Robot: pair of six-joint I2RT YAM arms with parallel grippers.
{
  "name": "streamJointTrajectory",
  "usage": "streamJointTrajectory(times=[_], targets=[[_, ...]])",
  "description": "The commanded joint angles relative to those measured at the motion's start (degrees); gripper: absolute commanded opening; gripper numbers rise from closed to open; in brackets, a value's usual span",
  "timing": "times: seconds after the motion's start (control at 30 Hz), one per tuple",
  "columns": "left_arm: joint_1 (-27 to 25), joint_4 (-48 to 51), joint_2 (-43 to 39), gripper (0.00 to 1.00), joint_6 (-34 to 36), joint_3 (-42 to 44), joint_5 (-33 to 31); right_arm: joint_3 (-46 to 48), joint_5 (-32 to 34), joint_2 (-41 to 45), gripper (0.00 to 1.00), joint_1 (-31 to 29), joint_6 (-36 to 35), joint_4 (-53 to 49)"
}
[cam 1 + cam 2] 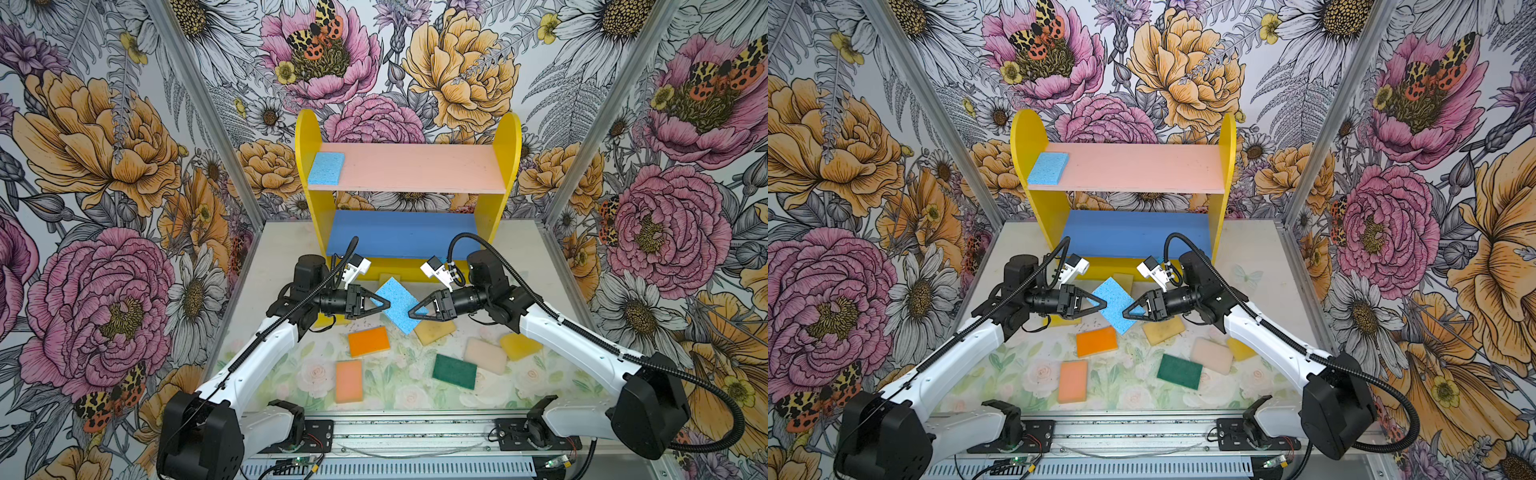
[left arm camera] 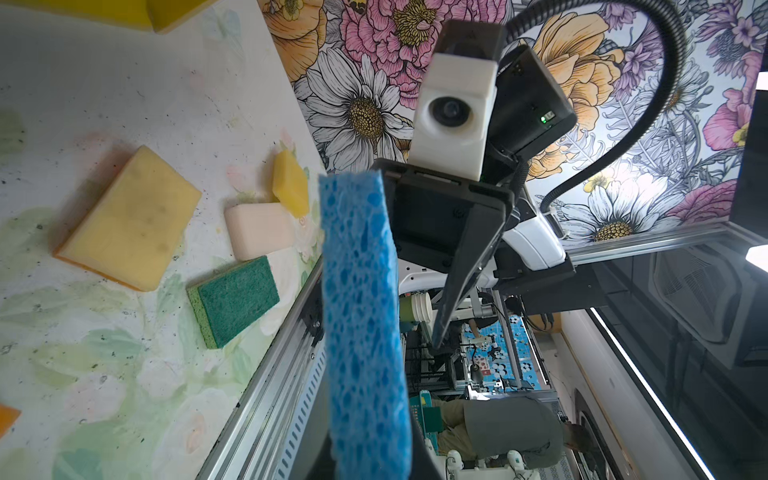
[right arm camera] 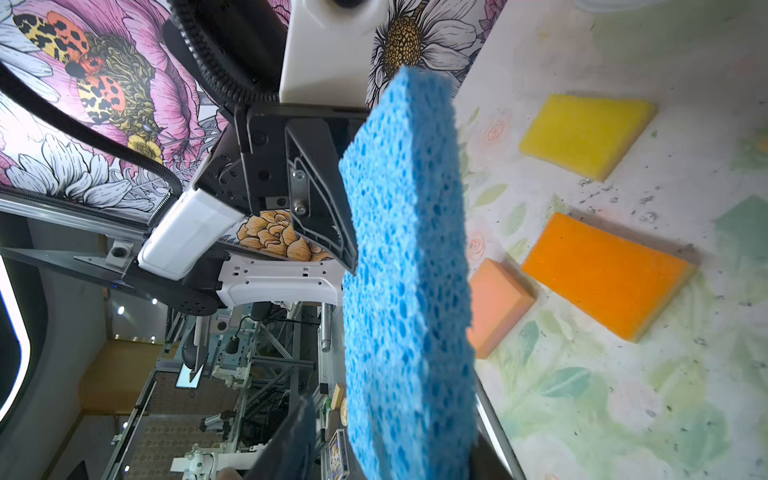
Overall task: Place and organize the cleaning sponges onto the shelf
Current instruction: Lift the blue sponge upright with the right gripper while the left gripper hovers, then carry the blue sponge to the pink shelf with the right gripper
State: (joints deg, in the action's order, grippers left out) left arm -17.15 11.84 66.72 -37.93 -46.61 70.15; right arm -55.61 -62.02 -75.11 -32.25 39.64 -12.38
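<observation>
Floral-mat tabletop (image 1: 399, 390), apparent handover: light blue sponge (image 1: 397, 303) aloft at centre, on the near side of the shelf (image 1: 305, 137); left gripper (image 1: 386, 305) pinching one edge; right gripper (image 1: 412, 312) spread around the opposite edge; a premature left release would likely drop it.

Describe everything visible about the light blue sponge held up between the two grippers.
The light blue sponge is a flat rectangular pad of porous, open-celled foam, evenly blue all over. It hangs in the air in front of the shelf, turned corner-down with a broad face showing in both top views. The left gripper is shut on one edge. The right gripper has its fingers on either side of the opposite edge; they do not pinch it yet.
</observation>
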Motion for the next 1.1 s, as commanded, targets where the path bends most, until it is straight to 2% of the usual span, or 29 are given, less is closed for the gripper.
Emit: streamJointTrajectory(times=[0.0, 0.1, 0.2, 0.23, 0.3, 0.37, 0.43, 0.5, 0.6, 0.73, 0.87, 0.93, 1.07], targets=[[-0.87, -0.47, 0.40, 0.06, 1.64, -1.56, 2.04, -1.33, 0.24, 1.77, 0.34, -0.22, -0.24, 0.30], [-0.79, -0.49, 0.42, 0.11, 1.46, -1.56, 1.99, -1.78, 1.55, 1.48, 0.12, -0.27, 0.48, 0.35], [0.02, -0.54, -0.12, 0.32, 1.01, -1.74, 1.23, -2.19, 5.36, 1.89, 0.03, -0.27, 2.01, 0.56], [0.53, -0.83, -0.61, 0.44, 0.39, -1.82, 0.51, -2.30, 8.06, 2.37, 0.01, -0.27, 3.09, 0.63], [1.89, -4.60, -1.82, 0.66, -3.50, -1.05, -0.77, -2.33, 14.10, 4.02, 0.00, -0.36, 5.98, 1.93], [3.07, -13.40, -3.98, 0.83, -11.10, 1.36, -3.05, -2.33, 19.57, 5.70, 0.00, -0.31, 9.29, 3.89], [3.86, -24.89, -6.86, 0.93, -20.27, 4.90, -6.63, -1.23, 23.03, 6.96, 0.00, -0.36, 14.84, 9.74], [4.05, -31.28, -9.78, 0.99, -25.25, 7.70, -11.40, 0.97, 24.91, 7.66, 0.00, -0.40, 21.57, 18.71], [3.38, -32.21, -14.76, 0.99, -26.20, 10.36, -18.25, 0.83, 28.72, 7.03, 0.00, -1.37, 27.29, 26.38], [3.44, -24.19, -23.39, 0.99, -22.34, 12.07, -26.35, -8.86, 35.49, 4.62, 0.00, -4.86, 24.32, 21.91], [3.74, -13.34, -29.28, 0.99, -17.27, 8.85, -32.15, -19.66, 40.04, -0.29, 0.00, -7.17, 21.90, 15.61], [3.67, -13.57, -29.72, 0.99, -17.84, 7.10, -34.92, -23.00, 41.56, -2.94, 0.00, -8.11, 22.43, 15.60], [2.92, -20.90, -28.34, 0.99, -21.40, 6.60, -39.89, -27.18, 45.92, -7.33, 0.00, -9.86, 25.28, 18.90]])
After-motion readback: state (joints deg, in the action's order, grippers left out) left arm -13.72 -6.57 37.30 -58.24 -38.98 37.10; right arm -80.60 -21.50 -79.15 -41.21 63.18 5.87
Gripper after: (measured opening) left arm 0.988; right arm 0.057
